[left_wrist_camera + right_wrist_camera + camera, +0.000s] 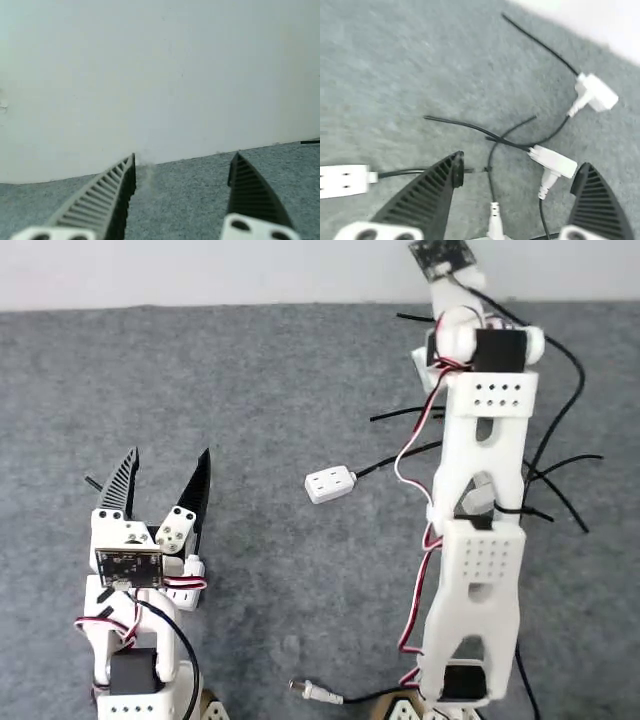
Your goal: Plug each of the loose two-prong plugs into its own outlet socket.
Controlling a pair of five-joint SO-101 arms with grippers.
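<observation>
**Outlet strip**: white, flat on the grey mat. In the high view its long axis runs roughly 8 to 2 o'clock, and its cord leaves toward 3 o'clock, under the right arm.

**Loose plug**: white, at 6 o'clock from the strip and well apart. Its prong end seems to face 9 o'clock.

**Right gripper**: fingers spread wide and empty, above tangled black cords. The nearest plug lies between the fingers, closer to one of them. A farther plug lies beyond.

**Left gripper**: fingers apart and empty, pointing to 12 o'clock, with the strip at its 3 o'clock.

**Judgement:** the right arm looks better placed for the nearest plug. That plug would then have to travel toward 9 o'clock to reach the strip.
</observation>
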